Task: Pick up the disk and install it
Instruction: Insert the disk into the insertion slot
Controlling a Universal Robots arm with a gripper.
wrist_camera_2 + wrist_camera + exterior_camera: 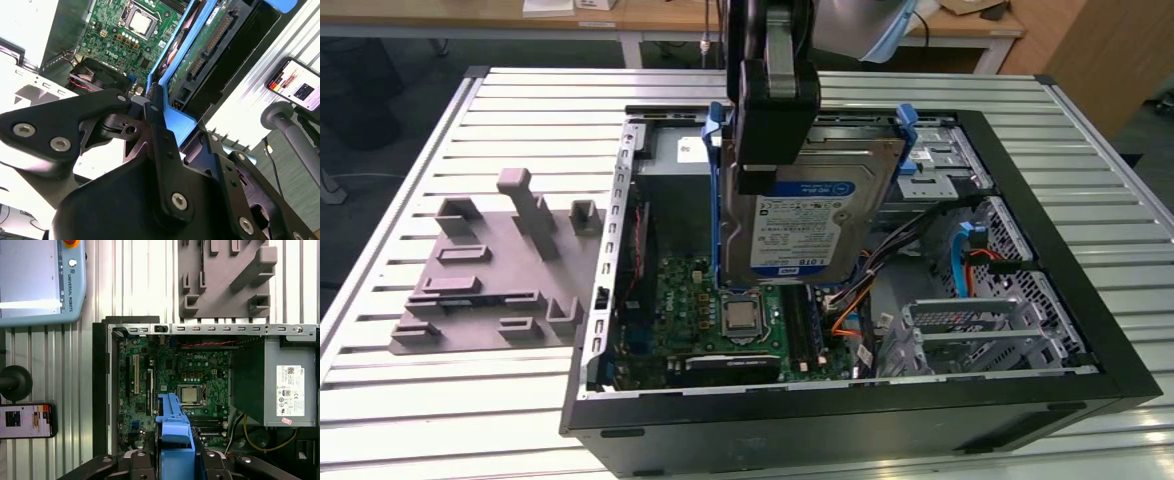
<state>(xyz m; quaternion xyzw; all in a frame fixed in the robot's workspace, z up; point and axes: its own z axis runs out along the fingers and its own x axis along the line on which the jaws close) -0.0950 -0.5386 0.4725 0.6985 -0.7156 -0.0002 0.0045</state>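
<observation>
You've got the claw [767, 178] pinching the disk [817, 225] over the open case [854, 425], so hold it square, clear of cables [845, 322].

An open black case [854, 430] lies on a slatted table [414, 150], baring a green motherboard [170, 375], CPU [190, 395] and grey power supply [290, 390]. A grey fixture [494, 270] sits beside it at the exterior view's left. A phone [27, 421] lies on the table too.
</observation>
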